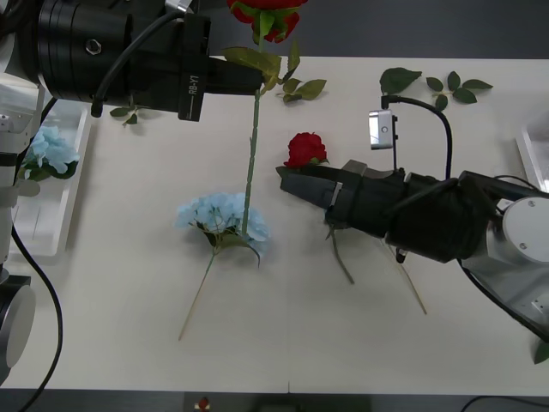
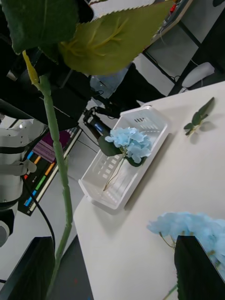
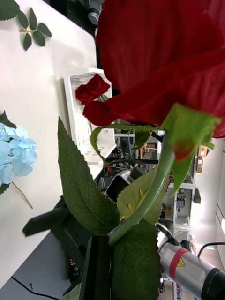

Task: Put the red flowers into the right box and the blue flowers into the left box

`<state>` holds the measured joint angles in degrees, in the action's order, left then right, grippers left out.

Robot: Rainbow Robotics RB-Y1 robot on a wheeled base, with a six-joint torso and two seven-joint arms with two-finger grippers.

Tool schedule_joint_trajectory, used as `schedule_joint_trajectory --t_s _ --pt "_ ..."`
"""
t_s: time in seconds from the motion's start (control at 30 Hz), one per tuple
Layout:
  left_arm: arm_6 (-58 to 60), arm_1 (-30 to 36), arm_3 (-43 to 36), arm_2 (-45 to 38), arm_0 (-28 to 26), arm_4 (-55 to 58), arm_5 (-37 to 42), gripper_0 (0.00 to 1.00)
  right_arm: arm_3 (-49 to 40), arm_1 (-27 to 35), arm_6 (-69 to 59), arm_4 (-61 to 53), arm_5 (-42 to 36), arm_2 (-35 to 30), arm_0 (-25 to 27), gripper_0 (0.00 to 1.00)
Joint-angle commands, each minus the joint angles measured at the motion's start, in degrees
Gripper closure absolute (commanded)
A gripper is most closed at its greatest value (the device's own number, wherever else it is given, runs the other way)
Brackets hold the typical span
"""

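Upright, deep-red rose [image 1: 268,13], green stem.

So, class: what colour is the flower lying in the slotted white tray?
Pale blue. The flower in the tray shows best in the right wrist view.

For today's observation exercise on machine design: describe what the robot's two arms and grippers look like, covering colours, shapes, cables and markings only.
The left arm is a thick glossy black cylinder with white "RB-Y1" lettering and a black cable looping over it. The right arm has a white and grey rounded joint, then a black wrist wrapped in black cables, with a small silver camera block on top. The right gripper has dark, tapering fingers.
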<state>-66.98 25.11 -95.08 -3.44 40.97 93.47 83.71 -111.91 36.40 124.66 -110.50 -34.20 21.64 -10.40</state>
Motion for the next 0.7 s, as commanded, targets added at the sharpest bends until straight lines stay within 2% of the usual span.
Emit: schedule_joint_trajectory --t_s 0.03,0.3,0.6,0.7 --pt "1.15 0.37 -1.69 -0.34 0.34 0.49 -0.48 1.0 -2.35 -2.47 0.58 1.87 0.27 -0.37 -1.38 0.27" --pt "1.15 0.37 -1.69 -0.34 0.34 0.49 -0.48 1.0 -2.35 -5.28 -0.3 3.53 0.71 1.74 -3.05 0.28" --pt "1.15 0.37 -1.69 -0.34 0.34 0.49 -0.48 1.0 -0.94 -8.62 -1.18 4.33 5.64 5.52 -4.98 0.28" --pt "1.15 0.37 -1.69 -0.34 0.34 0.49 -0.48 1.0 0.64 -9.85 -1.09 4.33 5.64 5.87 -5.95 0.32"
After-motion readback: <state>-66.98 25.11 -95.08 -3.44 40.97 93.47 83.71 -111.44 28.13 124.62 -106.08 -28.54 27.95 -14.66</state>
